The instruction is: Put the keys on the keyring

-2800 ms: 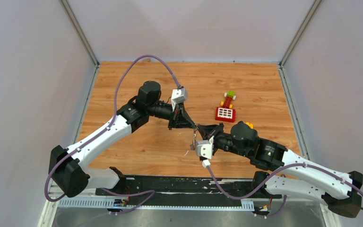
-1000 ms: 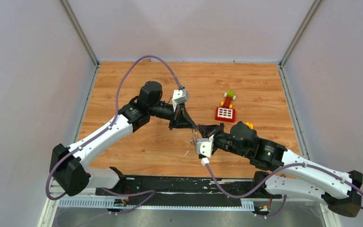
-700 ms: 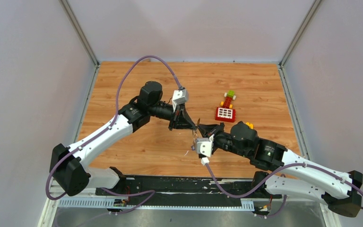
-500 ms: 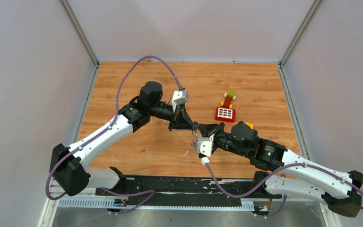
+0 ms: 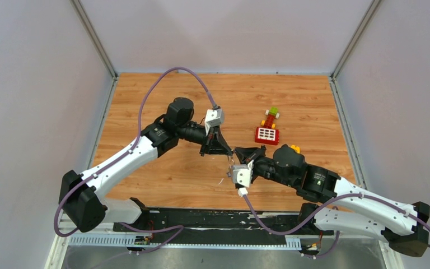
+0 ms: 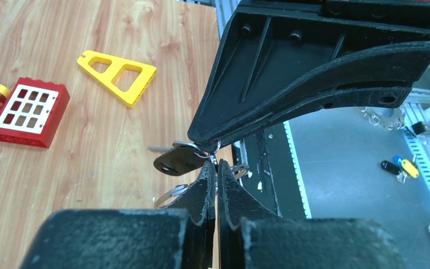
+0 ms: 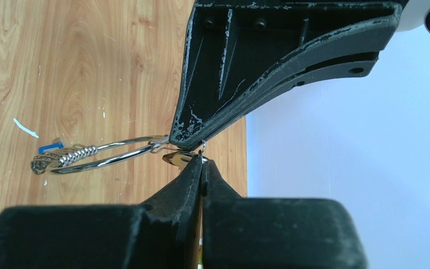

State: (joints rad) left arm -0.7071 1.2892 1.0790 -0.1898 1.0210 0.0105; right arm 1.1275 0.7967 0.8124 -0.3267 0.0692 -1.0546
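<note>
A: What has your left gripper (image 6: 213, 166) got?
B: Its jaws are pressed together, with hardly a sliver between them; the black-headed key (image 6: 174, 161) juts out beside the tips and its ring runs toward that seam, so you seem to hold it by the ring.
A: And your right gripper (image 7: 201, 163)?
B: Closed as well; the keyring (image 7: 203, 147), a thin wire loop, rises out of its seam; your two tools meet nose to nose above the wooden table (image 6: 89, 168); an elongated silver loop with a coiled sleeve (image 7: 98, 152) and a blue tag (image 7: 50, 148) extend beside the ring.
A: Anything else near you?
B: A yellow triangular frame (image 6: 117, 68) and a red block with a white grid (image 6: 31, 111) lie apart on the wood.
</note>
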